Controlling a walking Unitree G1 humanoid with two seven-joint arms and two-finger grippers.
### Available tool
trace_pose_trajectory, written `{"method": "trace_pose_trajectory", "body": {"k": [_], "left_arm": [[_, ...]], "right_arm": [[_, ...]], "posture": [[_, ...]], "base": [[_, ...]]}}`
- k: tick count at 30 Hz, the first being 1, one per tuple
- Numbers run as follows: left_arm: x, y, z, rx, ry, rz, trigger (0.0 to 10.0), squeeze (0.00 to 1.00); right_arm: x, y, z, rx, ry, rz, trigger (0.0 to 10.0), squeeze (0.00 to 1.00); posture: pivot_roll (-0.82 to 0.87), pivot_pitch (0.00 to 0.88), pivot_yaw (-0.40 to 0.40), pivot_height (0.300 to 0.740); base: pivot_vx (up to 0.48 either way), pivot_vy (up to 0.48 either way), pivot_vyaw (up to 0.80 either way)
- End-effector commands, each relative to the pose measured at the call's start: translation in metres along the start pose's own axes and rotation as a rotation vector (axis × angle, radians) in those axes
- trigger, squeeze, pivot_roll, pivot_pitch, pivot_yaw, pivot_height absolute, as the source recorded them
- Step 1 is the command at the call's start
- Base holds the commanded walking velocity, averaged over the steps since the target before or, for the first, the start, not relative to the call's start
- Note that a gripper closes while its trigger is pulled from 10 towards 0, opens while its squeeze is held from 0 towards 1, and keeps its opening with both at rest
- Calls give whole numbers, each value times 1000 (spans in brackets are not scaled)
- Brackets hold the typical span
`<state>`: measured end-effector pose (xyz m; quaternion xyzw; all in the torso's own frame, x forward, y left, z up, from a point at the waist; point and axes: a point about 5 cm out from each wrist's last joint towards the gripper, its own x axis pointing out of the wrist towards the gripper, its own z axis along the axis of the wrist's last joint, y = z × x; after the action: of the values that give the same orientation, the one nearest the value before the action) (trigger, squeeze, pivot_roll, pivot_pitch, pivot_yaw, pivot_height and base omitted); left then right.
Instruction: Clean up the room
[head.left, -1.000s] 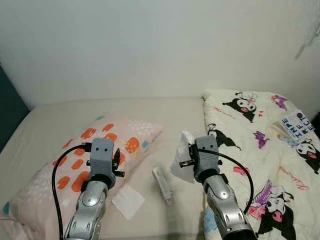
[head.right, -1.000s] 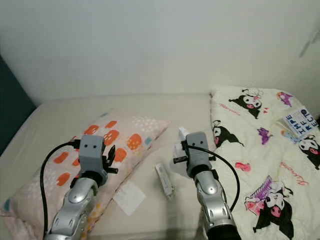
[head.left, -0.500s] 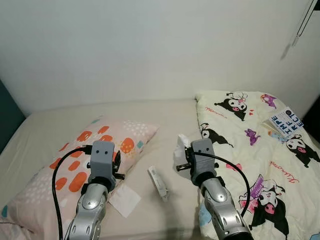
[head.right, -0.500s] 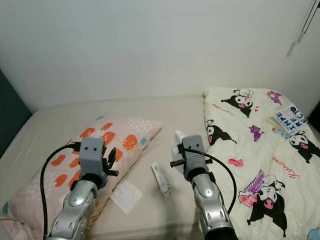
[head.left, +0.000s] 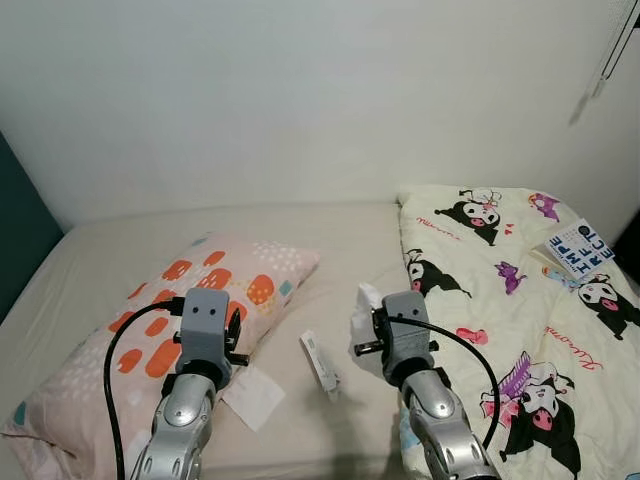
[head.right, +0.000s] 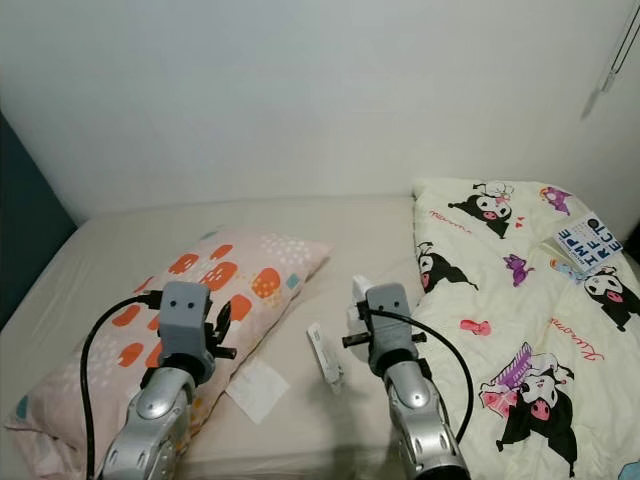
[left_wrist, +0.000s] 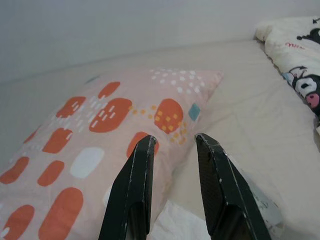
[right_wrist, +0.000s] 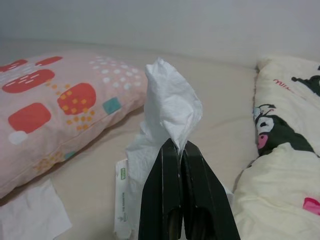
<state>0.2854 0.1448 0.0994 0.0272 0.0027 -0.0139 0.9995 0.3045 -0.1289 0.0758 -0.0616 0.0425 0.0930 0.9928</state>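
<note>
Robot stands at the bed (head.left: 330, 225), both arms raised over the mattress. Right claw (right_wrist: 181, 150) is clenched on a white tissue (right_wrist: 167, 107), pinched low so the crumpled top stands up above the fingertips and the rest hangs loose. Left claw (left_wrist: 174, 142) is released, fingers parted with nothing between them, hovering over the edge of the spotted pillow (head.left: 175, 315).

Remaining litter on the sheet: a flat white tissue sheet (head.left: 252, 397) just beside the pillow's edge, below the left claw, and a thin tissue packet (head.left: 319, 363) lying between the two arms. The cartoon-print blanket (head.left: 520, 290) covers the bed's right side, with a book (head.left: 578, 247) on it near the far edge.

Handling judgement: the held tissue looks near weightless, soft, and easy to tear or slip, so a firm pinch on a bunched part is likely safest. The flat sheet probably needs a pinch at a corner or raised crease, since it lies flush on soft bedding. The packet looks light and slick; gripping across its narrow width seems best.
</note>
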Motion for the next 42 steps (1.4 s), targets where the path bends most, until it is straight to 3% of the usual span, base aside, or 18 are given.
{"method": "trace_pose_trajectory", "body": {"k": [1,8,42], "left_arm": [[-3,-1,-7,7,23,2,10000,0],[-4,-3,-9,10,27,-12,10000,0],[-4,-1,-8,27,16,-3,10000,0]], "right_arm": [[-4,2,-10,20,34,5,10000,0],[-4,4,-14,24,51,10,10000,0],[-1,7,-11,16,46,50,10000,0]], "posture": [[3,83,-27,740],[2,77,-26,740],[7,86,-39,740]], "base": [[0,0,0],[0,0,0],[0,0,-797]]}}
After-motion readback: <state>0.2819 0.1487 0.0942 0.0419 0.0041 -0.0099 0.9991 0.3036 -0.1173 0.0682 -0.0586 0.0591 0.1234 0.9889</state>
